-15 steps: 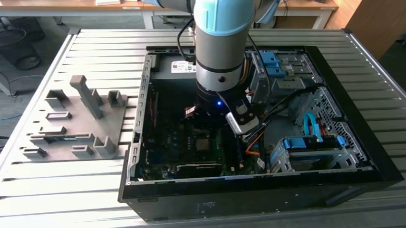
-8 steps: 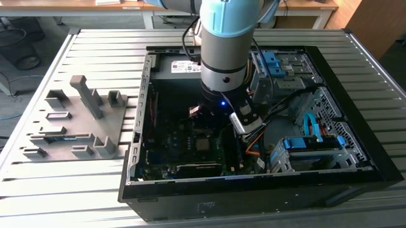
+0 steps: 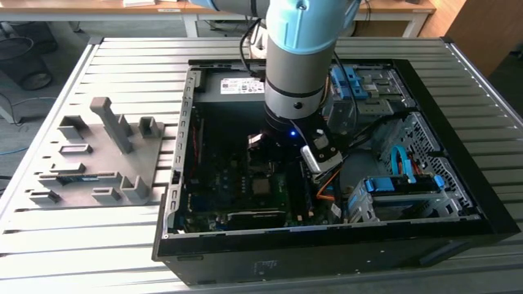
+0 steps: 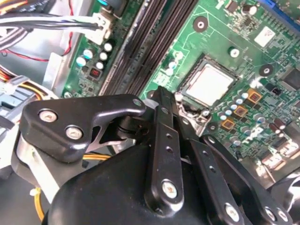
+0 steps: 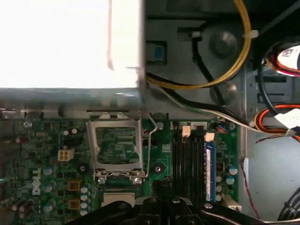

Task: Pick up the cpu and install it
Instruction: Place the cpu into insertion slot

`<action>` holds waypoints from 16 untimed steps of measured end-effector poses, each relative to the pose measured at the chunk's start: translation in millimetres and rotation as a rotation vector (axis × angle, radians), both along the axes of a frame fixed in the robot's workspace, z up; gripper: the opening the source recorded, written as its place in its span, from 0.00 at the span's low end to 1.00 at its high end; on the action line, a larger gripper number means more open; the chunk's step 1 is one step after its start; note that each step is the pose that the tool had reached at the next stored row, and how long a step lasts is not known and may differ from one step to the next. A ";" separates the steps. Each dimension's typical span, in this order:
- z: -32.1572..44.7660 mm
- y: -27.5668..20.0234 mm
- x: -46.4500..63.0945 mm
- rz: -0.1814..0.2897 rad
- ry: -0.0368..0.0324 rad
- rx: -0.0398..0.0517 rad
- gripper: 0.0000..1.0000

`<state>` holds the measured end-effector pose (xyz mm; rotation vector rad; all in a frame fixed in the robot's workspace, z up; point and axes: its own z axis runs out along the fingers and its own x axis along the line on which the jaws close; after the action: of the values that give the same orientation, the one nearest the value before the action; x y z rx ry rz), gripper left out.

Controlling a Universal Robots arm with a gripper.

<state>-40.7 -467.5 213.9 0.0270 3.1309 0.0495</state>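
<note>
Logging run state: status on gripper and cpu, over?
Gripper low over motherboard, beside the socket. Cpu lying flat in socket, apart from gripper. Load plate hinged open; nothing on the cpu.

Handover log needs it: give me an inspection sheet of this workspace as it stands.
Surface: slatted metal table, open computer case on it.
Job's things: cpu lies in its socket on the motherboard, silvery face up; load plate appears flipped open.
Clutter: grey fixture tray on the table, at the exterior view's left of the case.
Grippers: gripper over the motherboard near the socket, apart from the cpu.
Cables: yellow cable and red wires beside the board.
Surroundings: wooden benches behind the table.
</note>
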 end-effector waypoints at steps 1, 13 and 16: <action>0.6 0.0 2.0 0.000 0.0024 -0.0001 0.10; 35.1 0.0 5.6 -0.003 0.0081 0.0002 0.10; 35.3 0.0 5.6 -0.003 0.0081 0.0001 0.10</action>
<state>-35.1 -467.5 249.2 0.0315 3.1389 0.0496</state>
